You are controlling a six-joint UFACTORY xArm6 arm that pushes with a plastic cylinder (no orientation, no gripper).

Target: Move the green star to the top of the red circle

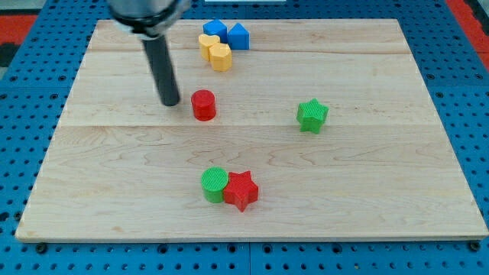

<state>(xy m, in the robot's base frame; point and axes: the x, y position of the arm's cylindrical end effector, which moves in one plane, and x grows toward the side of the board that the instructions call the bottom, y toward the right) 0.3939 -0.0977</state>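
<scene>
Now my tip (170, 102) just left of red circle (203, 105)

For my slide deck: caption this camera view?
My tip rests just left of the red circle, far from the green star at the view's right.

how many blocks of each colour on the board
red: 2, red circle and red star
green: 2, green star and green circle
blue: 2
yellow: 2
total: 8
</scene>
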